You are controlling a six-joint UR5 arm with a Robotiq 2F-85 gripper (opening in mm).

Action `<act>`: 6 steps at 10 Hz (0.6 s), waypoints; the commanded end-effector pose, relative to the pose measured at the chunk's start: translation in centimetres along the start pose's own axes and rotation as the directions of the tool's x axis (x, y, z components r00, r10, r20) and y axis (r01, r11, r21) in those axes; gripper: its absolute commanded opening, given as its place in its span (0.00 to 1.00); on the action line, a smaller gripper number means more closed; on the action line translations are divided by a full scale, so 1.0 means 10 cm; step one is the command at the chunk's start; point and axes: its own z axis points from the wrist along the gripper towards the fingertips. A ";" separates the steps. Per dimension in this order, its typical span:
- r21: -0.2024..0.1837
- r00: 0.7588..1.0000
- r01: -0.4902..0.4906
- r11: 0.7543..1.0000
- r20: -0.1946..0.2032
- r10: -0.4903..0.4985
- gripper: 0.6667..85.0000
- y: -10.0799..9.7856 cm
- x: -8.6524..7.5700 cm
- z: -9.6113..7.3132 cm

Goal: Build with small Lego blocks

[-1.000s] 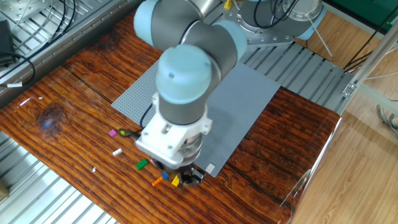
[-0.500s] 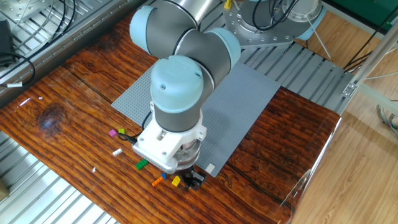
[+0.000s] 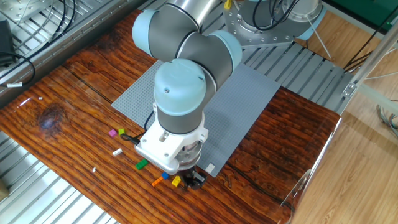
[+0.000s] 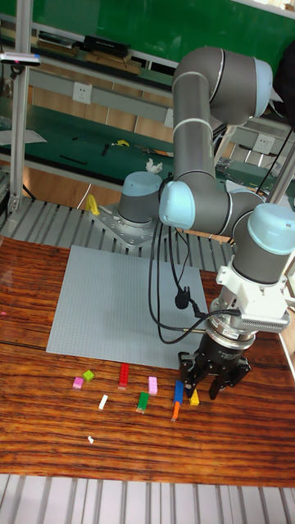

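Small Lego blocks lie scattered on the wooden table in front of the grey baseplate (image 3: pixel 249 106) (image 4: pixel 106 303). Among them are a yellow one (image 3: pixel 176 181) (image 4: pixel 194 399), a blue one (image 3: pixel 165 176) (image 4: pixel 179 388), an orange one (image 3: pixel 156 182) (image 4: pixel 174 407), a green one (image 3: pixel 142 164) (image 4: pixel 142 400), a pink one (image 4: pixel 152 385) and a red one (image 4: pixel 123 374). My gripper (image 3: pixel 190 179) (image 4: pixel 202 386) points down, low over the table beside the yellow block. Its black fingers (image 4: pixel 186 378) stand apart, open, with nothing held.
Magenta (image 3: pixel 112 132) (image 4: pixel 78 382), lime (image 3: pixel 122 131) (image 4: pixel 88 375) and white (image 3: pixel 117 152) (image 4: pixel 103 402) blocks lie further left. A white piece (image 3: pixel 211 168) sits by the baseplate's near corner. The arm's black cable (image 4: pixel 176 286) hangs over the baseplate. Metal slats border the table.
The wrist moved only a little, mostly down. The gripper stays low beside the yellow block. No block has moved.
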 end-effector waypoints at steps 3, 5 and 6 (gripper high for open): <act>-0.003 1.000 -0.014 1.000 -0.008 0.014 0.51 -0.04 0.04 0.05; -0.003 1.000 -0.014 1.000 -0.011 0.014 0.51 -0.05 0.05 0.05; -0.003 1.000 -0.017 1.000 -0.009 0.017 0.51 -0.05 0.04 0.06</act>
